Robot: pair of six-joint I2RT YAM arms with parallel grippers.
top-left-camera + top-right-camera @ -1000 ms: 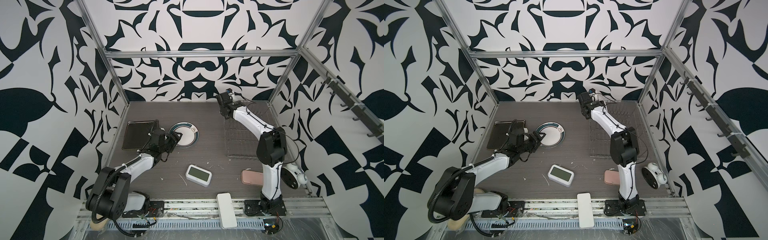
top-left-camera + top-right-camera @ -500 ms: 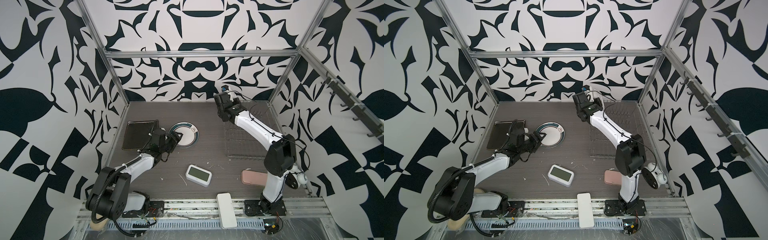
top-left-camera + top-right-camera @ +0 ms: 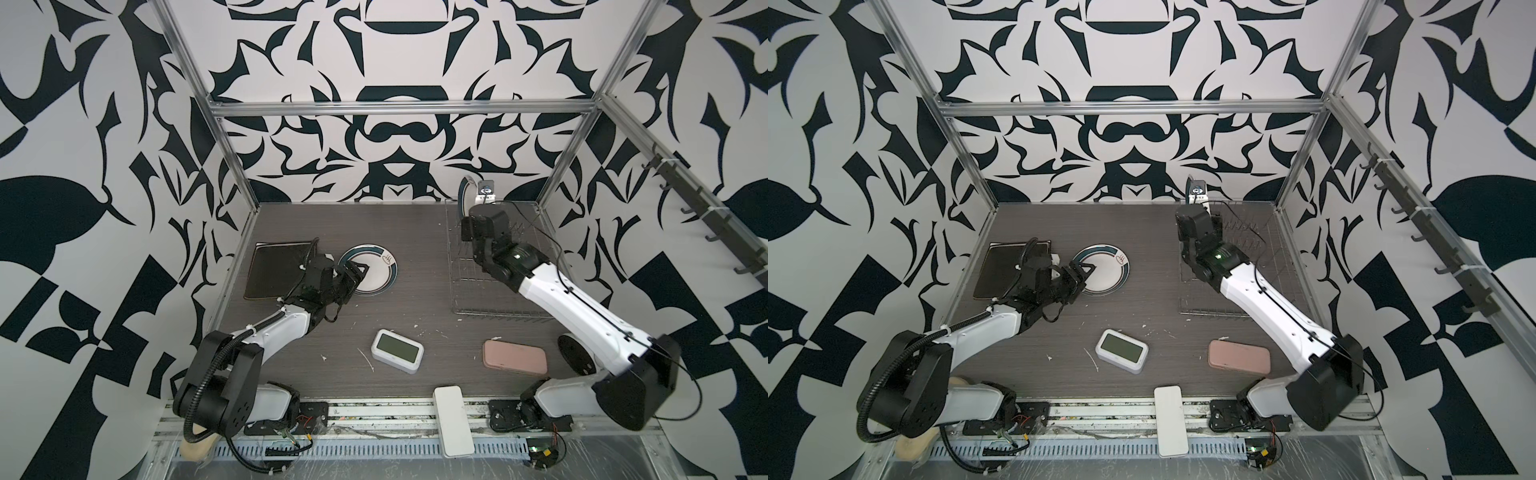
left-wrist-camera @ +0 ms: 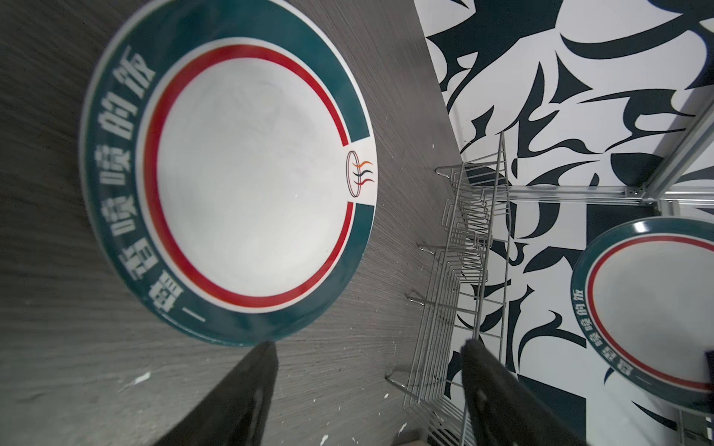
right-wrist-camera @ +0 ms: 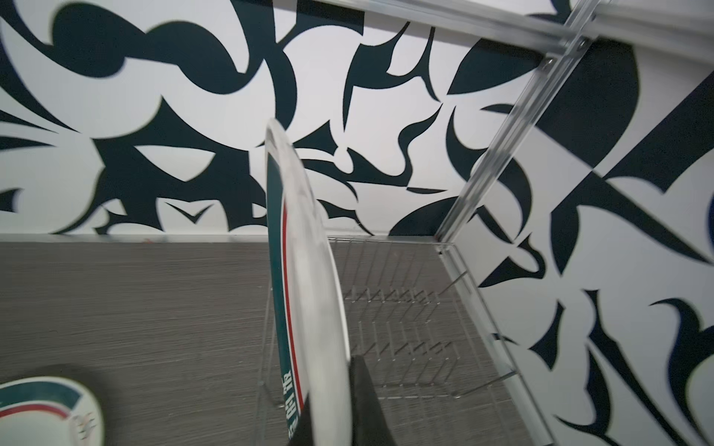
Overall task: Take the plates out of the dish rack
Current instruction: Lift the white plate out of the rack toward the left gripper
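Observation:
A round white plate with a teal rim band stands on edge in the air, with my right gripper shut on its rim. In both top views it hangs over the far left corner of the wire dish rack. A second round teal-rimmed plate lies flat on the table. My left gripper is open just at its near edge, holding nothing. A dark square plate with a tan edge lies flat to the left of that arm.
A white clock with a greenish screen and a pink oblong case lie on the front half of the table. A white flat block rests on the front rail. A round black and white object sits behind the right arm.
The right arm has swung out from upright to stretched across the rack, and its gripper with the plate has shifted slightly right. The left arm has not moved.

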